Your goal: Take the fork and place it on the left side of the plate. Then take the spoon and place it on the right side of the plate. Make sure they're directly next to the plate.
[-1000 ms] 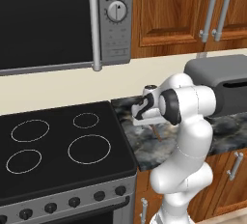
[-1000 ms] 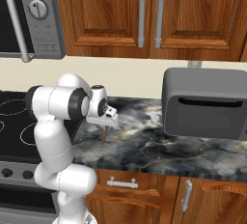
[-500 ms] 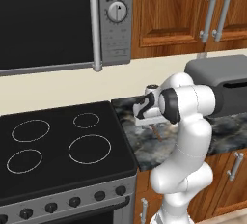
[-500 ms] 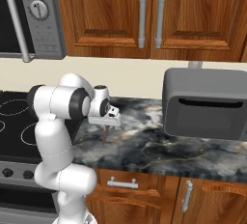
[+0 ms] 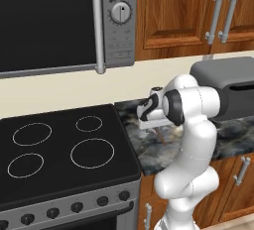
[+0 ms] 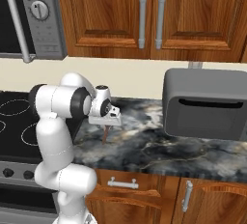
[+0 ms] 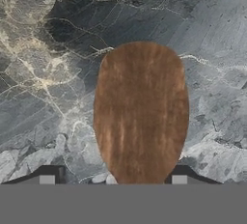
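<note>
Because it is wood, the spoon (image 7: 141,114) should be light and stiff, with a dry surface that is less slippery than metal (it will probably not break if it drops on stone). It lies flat under the hand (image 6: 107,124), with the oval bowl on the dark marbled counter (image 6: 144,141). The place is between the stove (image 5: 59,144) on the left and the grey toaster oven (image 6: 207,105) on the right, closer to the stove.

In the hand view the two fingertips (image 7: 47,178) stand wide apart, one on each side of the spoon. A strip of counter shows between the left tip and the bowl. Whether the fingers really press the spoon I cannot tell.

I judge that the best place to take hold is the straight handle, somewhat near the bowl, so that the heavier end swings less. A grip across the rounded bowl could slide off the curved edge. From the right base view the spoon seems to rest on the counter.
</note>
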